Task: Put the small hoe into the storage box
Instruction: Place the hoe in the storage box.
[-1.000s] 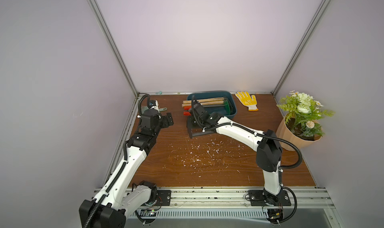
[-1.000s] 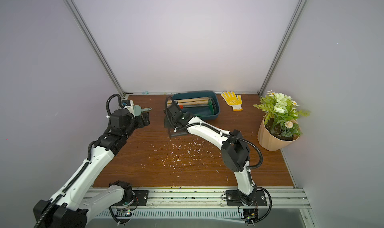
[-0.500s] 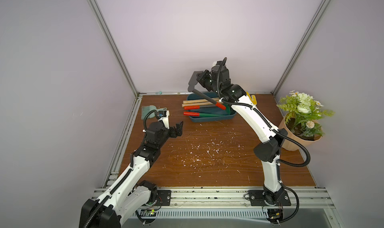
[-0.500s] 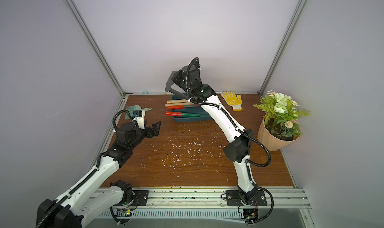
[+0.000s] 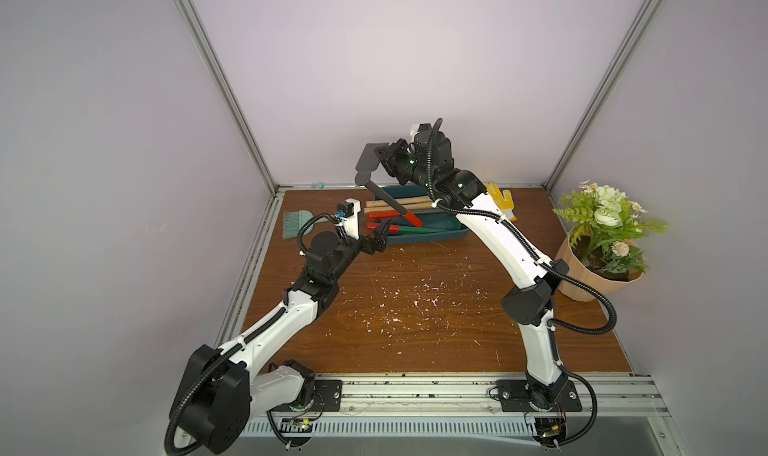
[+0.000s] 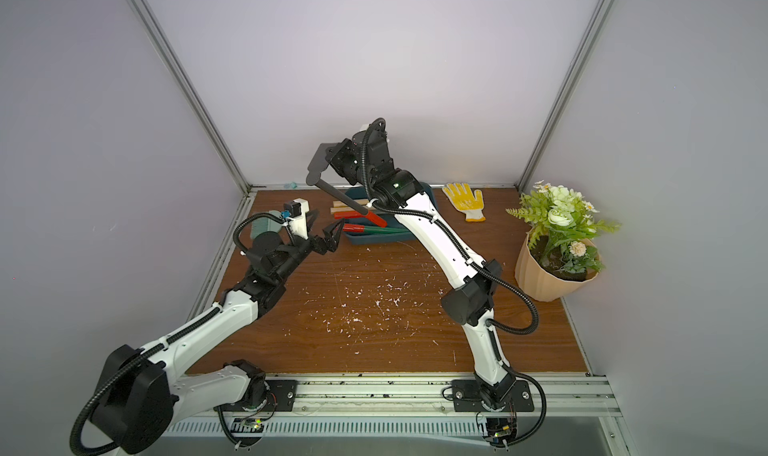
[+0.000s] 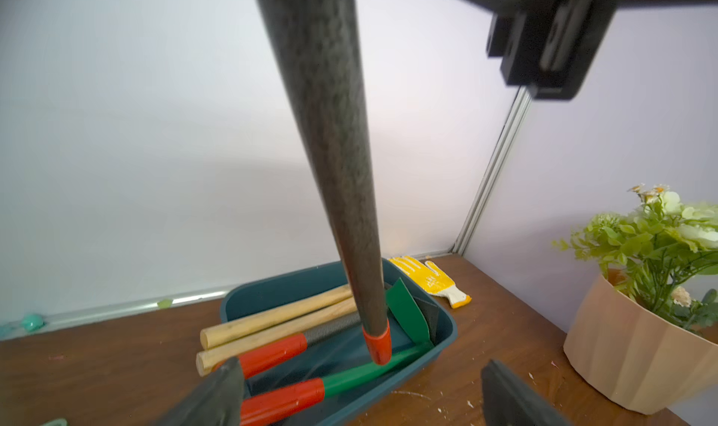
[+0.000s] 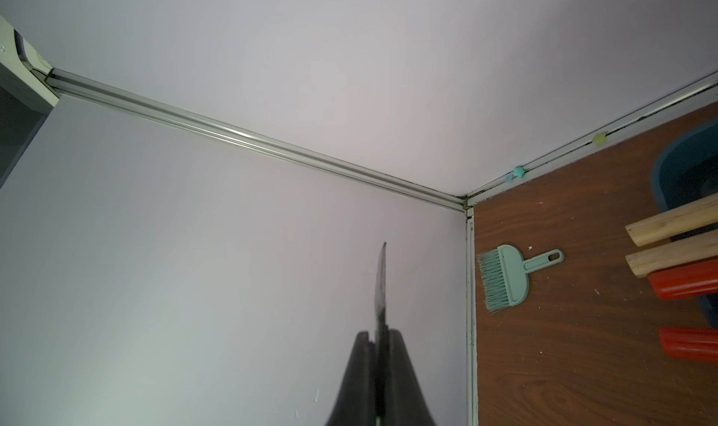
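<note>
Slippage is the chief risk: the small hoe (image 5: 388, 202) is pinched only by its thin blade in the right gripper (image 5: 384, 160), high over the left part of the storage box (image 5: 436, 237), red handle tip hanging above it — a swing could be provoked by a quick descent. The box is crowded with wooden handles (image 7: 272, 317) and a green trowel (image 7: 406, 311), so a tilted landing is likely. The left gripper (image 6: 326, 229), spread and empty, is placed just beside the box's left end, in the handle's way.

Tool handles (image 5: 419, 202) across storage box (image 5: 436, 236)
</note>
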Robot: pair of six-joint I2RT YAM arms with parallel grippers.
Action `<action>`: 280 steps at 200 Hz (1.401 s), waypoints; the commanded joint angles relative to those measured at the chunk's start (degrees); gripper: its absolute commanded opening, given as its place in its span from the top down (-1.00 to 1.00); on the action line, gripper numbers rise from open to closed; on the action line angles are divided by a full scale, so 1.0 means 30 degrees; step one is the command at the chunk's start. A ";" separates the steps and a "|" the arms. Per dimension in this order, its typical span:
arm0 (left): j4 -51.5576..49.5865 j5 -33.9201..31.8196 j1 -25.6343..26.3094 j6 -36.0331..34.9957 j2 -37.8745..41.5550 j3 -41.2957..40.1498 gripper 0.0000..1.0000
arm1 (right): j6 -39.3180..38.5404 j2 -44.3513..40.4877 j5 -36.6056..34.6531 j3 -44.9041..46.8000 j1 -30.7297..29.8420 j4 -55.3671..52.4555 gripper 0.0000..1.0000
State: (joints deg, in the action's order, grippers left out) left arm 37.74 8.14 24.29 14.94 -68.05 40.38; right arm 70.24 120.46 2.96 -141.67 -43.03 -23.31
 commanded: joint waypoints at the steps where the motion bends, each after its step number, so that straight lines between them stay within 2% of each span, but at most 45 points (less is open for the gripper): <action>1: 0.2417 -0.0102 0.0105 -0.0582 -0.0518 0.1036 -0.91 | 0.0984 -0.1560 0.0676 -0.0068 -0.0098 0.2618 1.00; 40: 0.3447 -0.1000 0.0134 -0.0837 -0.1457 0.1722 -0.88 | 0.1138 -0.2307 0.0446 0.0319 -0.0650 0.2942 1.00; 85: 0.3952 -0.1849 0.0288 -0.1090 -0.2183 0.2490 -0.74 | 0.1334 -0.2884 0.0393 0.0476 -0.1025 0.3359 1.00; 97: 0.3968 -0.1742 0.0281 -0.1134 -0.2317 0.2717 -0.58 | 0.1407 -0.3025 0.0386 0.0548 -0.1048 0.3529 1.00; 122: 0.3949 -0.1597 0.0281 -0.0968 -0.2453 0.3024 -0.12 | 0.1548 -0.3181 0.0344 0.0679 -0.1170 0.3771 1.00; 170: 0.3935 -0.1666 0.0281 -0.0851 -0.2315 0.3142 0.47 | 0.1832 -0.4062 -0.0100 0.2388 -0.1252 0.4510 1.00; 195: 0.3618 -0.1964 0.0281 -0.0965 -0.1959 0.3136 0.98 | 0.1914 -0.4709 -0.0607 0.3529 -0.1247 0.4844 1.00; 221: 0.2863 -0.1981 0.0281 -0.0929 -0.1498 0.3356 1.00 | 0.1388 -0.5156 -0.1320 0.4456 -0.1073 0.4745 1.00; 253: 0.1001 -0.1761 0.0276 -0.1170 -0.0802 0.3940 1.00 | 0.0397 -0.5797 -0.1009 0.6844 0.0023 0.4316 0.41; 264: 0.0067 -0.1833 0.0277 -0.1160 -0.0639 0.4252 1.00 | 0.0020 -0.6227 -0.0565 0.8414 0.0531 0.4993 0.30; 280: -0.1436 -0.1659 0.0150 -0.1175 -0.0463 0.4818 1.00 | -0.0405 -0.6756 0.0180 1.0336 0.1250 0.5830 0.27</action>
State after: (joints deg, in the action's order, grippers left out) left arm 36.27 3.38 25.36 11.90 -72.53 49.80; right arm 70.96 103.72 1.06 -116.31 -42.65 -11.20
